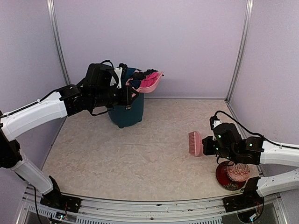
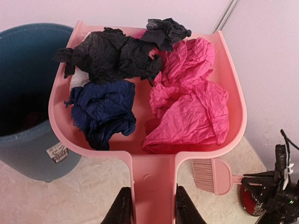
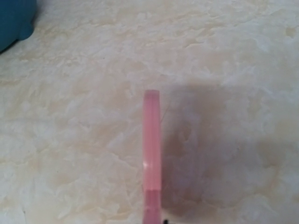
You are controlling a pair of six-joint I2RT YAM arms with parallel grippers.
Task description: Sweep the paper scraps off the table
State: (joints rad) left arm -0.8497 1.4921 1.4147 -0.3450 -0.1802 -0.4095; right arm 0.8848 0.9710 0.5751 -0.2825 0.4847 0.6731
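My left gripper (image 2: 153,207) is shut on the handle of the pale pink dustpan (image 2: 154,177), its fingers on either side. The dustpan holds the paper scraps (image 2: 187,102): crumpled magenta, black and navy pieces. In the top view the dustpan (image 1: 150,81) is held in the air over the teal bin (image 1: 126,114) at the back of the table (image 1: 140,154). My right gripper (image 1: 208,145) is shut on the pink brush (image 1: 195,143), held a little above the table at the right. The right wrist view shows the brush (image 3: 152,140) edge-on; the fingers are hidden. I see no scraps on the table.
A red patterned ball (image 1: 236,173) sits in a dark red dish under the right arm at the front right. Pale walls and metal posts close in the table. The bin's open mouth (image 2: 23,93) lies left of the dustpan.
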